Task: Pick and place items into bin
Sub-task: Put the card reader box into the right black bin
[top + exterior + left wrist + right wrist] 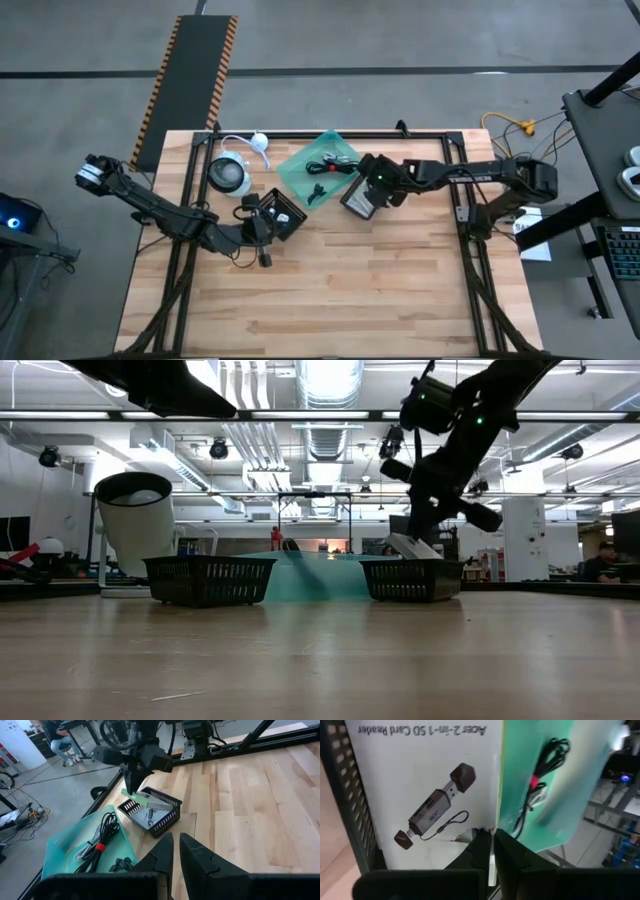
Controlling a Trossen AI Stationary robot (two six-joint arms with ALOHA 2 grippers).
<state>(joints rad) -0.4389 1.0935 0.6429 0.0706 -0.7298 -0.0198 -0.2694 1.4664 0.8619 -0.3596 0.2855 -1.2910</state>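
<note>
Right gripper (490, 837) pinched shut on the edge of a white card-reader packet (425, 785), hanging over the right-hand basket (362, 203). Judged light, stiff, slick: edge grip suits. Left gripper (176, 851) closed, empty, near the left basket (284, 220).

Industrial lab: exposed ceiling ducts (330, 400), workbenches.
</note>
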